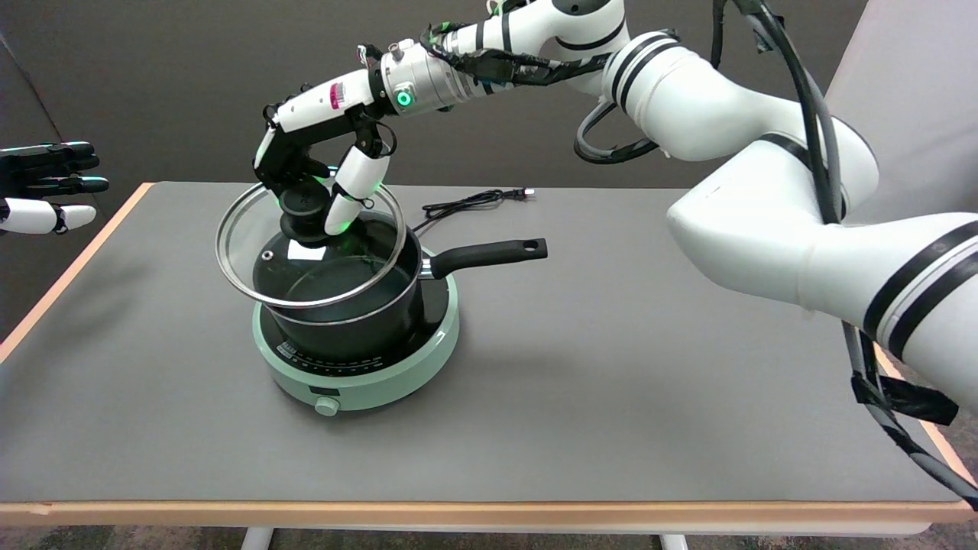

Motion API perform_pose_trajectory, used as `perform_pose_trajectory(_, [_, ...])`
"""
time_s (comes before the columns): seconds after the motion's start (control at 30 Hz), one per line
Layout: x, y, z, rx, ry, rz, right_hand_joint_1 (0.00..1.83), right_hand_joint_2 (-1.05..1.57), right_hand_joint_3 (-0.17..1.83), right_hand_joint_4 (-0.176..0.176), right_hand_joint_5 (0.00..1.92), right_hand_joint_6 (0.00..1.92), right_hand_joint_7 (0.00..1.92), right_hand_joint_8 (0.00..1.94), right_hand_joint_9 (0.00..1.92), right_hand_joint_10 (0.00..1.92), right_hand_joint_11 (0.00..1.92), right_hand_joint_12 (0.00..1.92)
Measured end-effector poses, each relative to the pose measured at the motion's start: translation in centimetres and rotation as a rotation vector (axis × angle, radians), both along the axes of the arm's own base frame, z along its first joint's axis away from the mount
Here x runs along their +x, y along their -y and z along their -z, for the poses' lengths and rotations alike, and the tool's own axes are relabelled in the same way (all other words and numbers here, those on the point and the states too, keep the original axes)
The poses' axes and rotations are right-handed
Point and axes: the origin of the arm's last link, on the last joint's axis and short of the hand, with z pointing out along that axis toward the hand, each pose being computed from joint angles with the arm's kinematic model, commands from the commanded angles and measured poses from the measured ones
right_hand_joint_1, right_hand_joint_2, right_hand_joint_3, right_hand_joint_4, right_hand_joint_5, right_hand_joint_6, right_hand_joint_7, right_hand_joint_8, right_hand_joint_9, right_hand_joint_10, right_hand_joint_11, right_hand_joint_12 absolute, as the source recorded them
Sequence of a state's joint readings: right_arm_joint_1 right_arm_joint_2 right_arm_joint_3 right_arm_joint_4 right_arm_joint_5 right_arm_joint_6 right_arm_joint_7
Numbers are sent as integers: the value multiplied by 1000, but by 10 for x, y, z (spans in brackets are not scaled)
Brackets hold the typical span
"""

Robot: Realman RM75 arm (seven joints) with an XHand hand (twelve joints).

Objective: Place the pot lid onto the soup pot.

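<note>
Right hand: we see the black-and-white right hand point(317, 164) reaching in from the upper right on its white arm point(733, 145), poised above the pot, its fingers point(353, 183) curled down around the lid's knob and grasping it.

Pot lid: the round glass pot lid with a metal rim point(229, 263) hangs directly under the hand by its black knob point(303, 208). We see it tilted, the side facing us and the table's left edge dropped lower, the far side raised. It sits over the pot's mouth, shifted a little towards the left edge; we cannot tell whether its low rim touches the pot.

Soup pot: the black soup pot point(351, 321) with a long black handle point(489, 254) stands upright on the cooker, the handle pointing towards the table's right edge. Its mouth shows through the glass.

Cooker: the round pale green induction cooker point(397, 374) with a small front dial point(327, 406) rests on the table, left of centre.

Table: we note a grey table top with a light wooden edge point(611, 428).

Cable: a black power cable point(474, 202) lies near the far edge, behind the pot handle.

Left hand: the idle left hand point(46, 187) hangs in the air beyond the table's left edge.
</note>
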State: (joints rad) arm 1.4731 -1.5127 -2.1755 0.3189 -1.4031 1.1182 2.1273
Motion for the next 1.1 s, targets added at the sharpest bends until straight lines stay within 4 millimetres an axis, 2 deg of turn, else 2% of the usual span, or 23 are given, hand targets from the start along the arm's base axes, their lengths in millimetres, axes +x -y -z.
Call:
perform_pose_trajectory(0.57, [-17, 4, -1, -34, -30, 25, 1175, 1230, 73, -108, 587, 1444, 836, 1417, 597, 1904, -1, 1848])
perform_pose_trajectory(1.1, [-26, 6, -5, -54, -49, 33, 1176, 1218, 90, -107, 597, 1432, 844, 1403, 622, 1877, 27, 1847])
